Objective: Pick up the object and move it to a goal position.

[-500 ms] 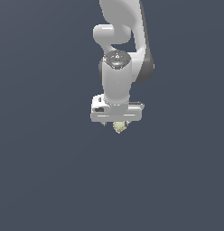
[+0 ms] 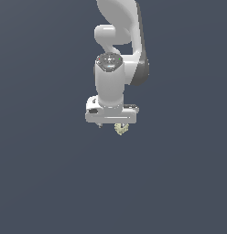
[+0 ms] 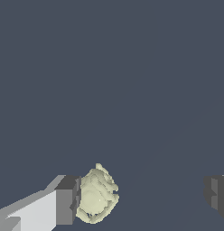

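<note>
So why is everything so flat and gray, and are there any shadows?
Exterior view: even, soft light, with no cast shadow under the end effector or the pale lumpy chunk. Wrist view: sharp, no glare; the chunk shows only gentle shading in its folds beside one finger.

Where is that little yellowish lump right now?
In the exterior view the lump sits just under the white pincer; the wrist view shows it against one finger, with the other well apart.
</note>
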You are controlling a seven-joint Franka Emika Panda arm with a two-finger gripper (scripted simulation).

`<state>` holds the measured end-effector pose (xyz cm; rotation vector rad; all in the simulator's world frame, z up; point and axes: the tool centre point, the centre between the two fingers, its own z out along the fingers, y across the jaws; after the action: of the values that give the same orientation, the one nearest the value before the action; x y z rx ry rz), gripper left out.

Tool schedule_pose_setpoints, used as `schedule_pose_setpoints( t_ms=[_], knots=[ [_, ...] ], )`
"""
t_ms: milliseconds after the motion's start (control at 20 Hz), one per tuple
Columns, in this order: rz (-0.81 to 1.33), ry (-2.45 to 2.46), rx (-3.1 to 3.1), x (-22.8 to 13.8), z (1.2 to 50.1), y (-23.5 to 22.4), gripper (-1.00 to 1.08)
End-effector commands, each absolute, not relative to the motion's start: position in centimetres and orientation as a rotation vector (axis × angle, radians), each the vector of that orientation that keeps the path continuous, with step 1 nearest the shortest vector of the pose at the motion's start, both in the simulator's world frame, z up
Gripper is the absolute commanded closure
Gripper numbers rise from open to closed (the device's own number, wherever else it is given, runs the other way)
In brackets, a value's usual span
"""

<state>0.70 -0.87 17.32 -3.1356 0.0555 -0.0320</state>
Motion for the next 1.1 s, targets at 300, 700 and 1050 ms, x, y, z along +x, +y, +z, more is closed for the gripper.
schedule_pose_setpoints(
  t_ms=[300,700,1050],
  knots=[
    [-0.028,0.063,-3.138,0.5,17.1,-1.5,-0.92],
    [-0.023,-0.109,-3.140,-0.6,15.7,-0.6,-0.92],
    [-0.014,-0.398,-3.120,-2.5,13.6,0.9,-0.92]
  ],
)
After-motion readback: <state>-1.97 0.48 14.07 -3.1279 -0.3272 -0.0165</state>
